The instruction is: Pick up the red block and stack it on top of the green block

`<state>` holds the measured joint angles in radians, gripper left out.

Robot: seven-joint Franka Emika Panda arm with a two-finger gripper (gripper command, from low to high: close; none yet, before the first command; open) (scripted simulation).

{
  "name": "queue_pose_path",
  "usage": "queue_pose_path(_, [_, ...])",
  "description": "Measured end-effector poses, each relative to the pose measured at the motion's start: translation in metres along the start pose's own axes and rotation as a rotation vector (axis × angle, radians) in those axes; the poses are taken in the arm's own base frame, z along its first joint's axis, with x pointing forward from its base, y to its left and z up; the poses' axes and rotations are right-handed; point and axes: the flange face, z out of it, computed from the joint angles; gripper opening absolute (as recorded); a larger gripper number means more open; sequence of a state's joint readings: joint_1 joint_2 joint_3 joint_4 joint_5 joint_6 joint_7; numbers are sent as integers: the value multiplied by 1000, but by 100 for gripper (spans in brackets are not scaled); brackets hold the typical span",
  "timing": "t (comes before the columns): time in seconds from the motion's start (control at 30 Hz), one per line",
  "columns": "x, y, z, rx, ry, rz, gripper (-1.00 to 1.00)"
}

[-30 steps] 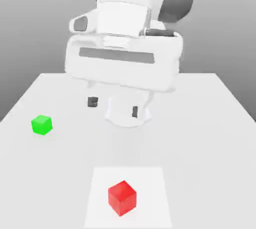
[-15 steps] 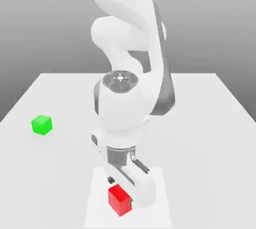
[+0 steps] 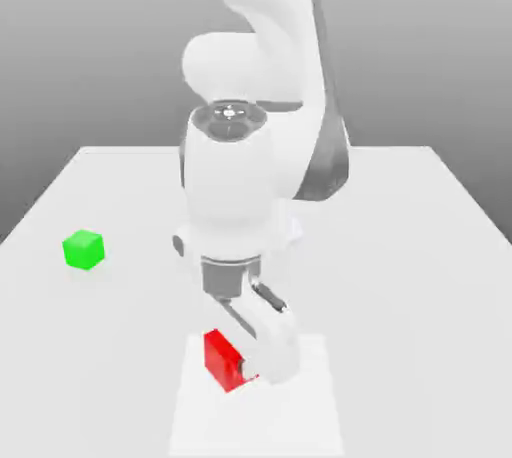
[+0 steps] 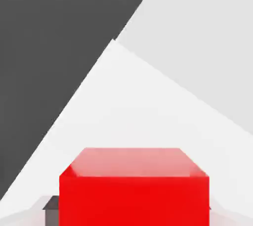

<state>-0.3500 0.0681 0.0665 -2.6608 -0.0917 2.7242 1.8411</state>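
The red block (image 3: 222, 357) sits between the fingers of my gripper (image 3: 238, 366), which is shut on it; it hangs tilted, a little above the table near the front. One white finger (image 3: 272, 354) shows on the block's right side, and the other is hidden behind it. In the hand view the red block (image 4: 133, 190) is close up, with a dark finger pad (image 4: 50, 205) at its side. The green block (image 3: 83, 249) rests on the table far off at the exterior view's left, apart from the gripper.
A lighter square patch (image 3: 300, 416) marks the white table (image 3: 420, 246) below the held block. My arm's body (image 3: 235, 186) stands over the table's middle. Open table surface lies between the red block and the green one.
The gripper came down over the red block, shut on it, and has now raised it up and slightly toward the exterior view's left. The green block has not moved.
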Motion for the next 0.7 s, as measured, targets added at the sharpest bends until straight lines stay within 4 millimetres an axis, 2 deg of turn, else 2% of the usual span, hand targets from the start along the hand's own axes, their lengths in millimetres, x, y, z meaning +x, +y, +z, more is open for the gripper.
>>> queue_pose_path(0.07, [68,4,-3,-4,15,216,-100])
queue_pose_path(0.13, [127,17,-7,-7,26,420,-100])
queue_pose_path(0.2, [171,36,-11,-10,31,598,-100])
queue_pose_path(0.37, [258,100,-18,-16,22,1027,-100])
queue_pose_path(0.47, [299,148,-20,-21,1,1289,-100])
queue_pose_path(0.53, [318,178,-17,-25,-25,1444,-100])
queue_pose_path(0.6, [322,186,-8,-29,-51,1493,-100])
queue_pose_path(0.7, [321,186,7,-34,-74,1506,-100])
